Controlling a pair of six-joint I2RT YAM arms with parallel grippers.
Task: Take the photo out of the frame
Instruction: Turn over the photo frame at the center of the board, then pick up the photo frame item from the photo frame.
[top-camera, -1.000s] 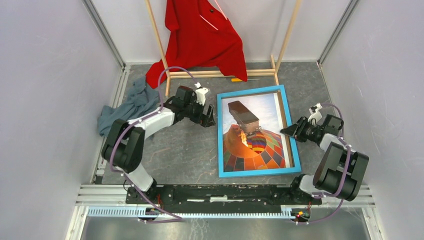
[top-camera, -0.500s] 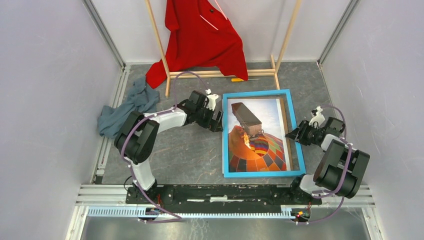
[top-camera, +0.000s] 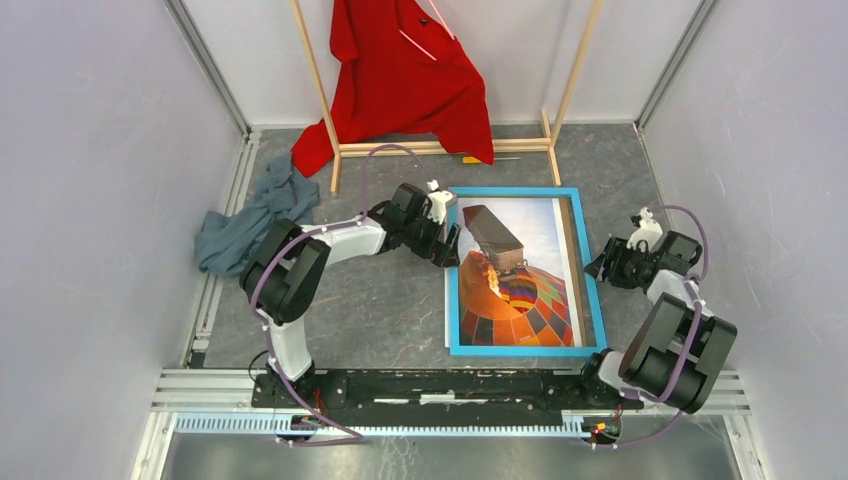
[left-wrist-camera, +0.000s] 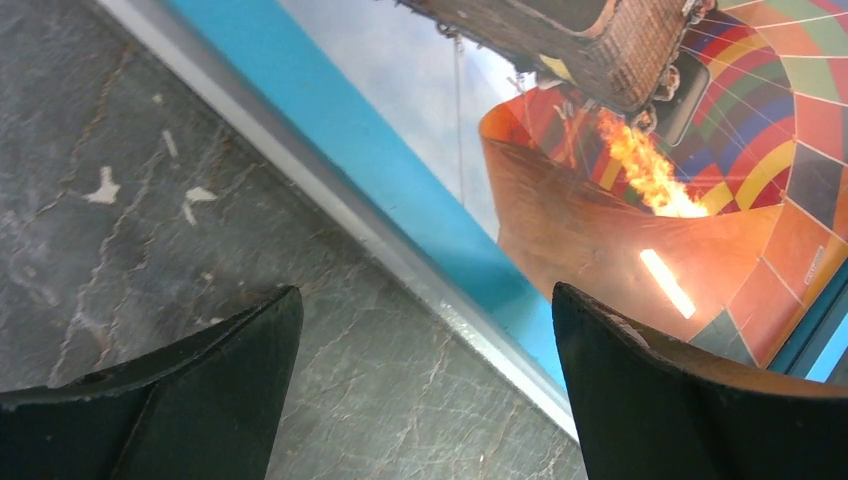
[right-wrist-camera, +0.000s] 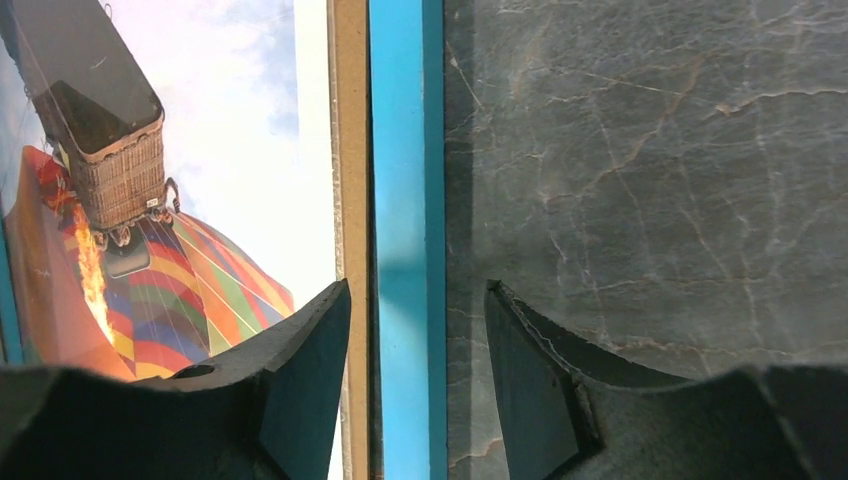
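Frame (top-camera: 520, 351) is lying flat on the counter (top-camera: 380, 300), with the photo (top-camera: 515, 290) sitting inside it, face up. Left gripper (left-wrist-camera: 425, 300) is straddling the frame's left border, jaws wide. Right gripper (right-wrist-camera: 418, 290) is straddling the right border, jaws partly spread, not pinching it. A brown strip (right-wrist-camera: 350, 150) is showing between photo and right border.

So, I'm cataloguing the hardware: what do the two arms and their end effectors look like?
The left arm and right arm match: bulky black joint housings, white link shells, and a thin purple cable looping along each. The left end effector and right end effector each have two matte black, wedge-shaped fingers. No markings are legible.
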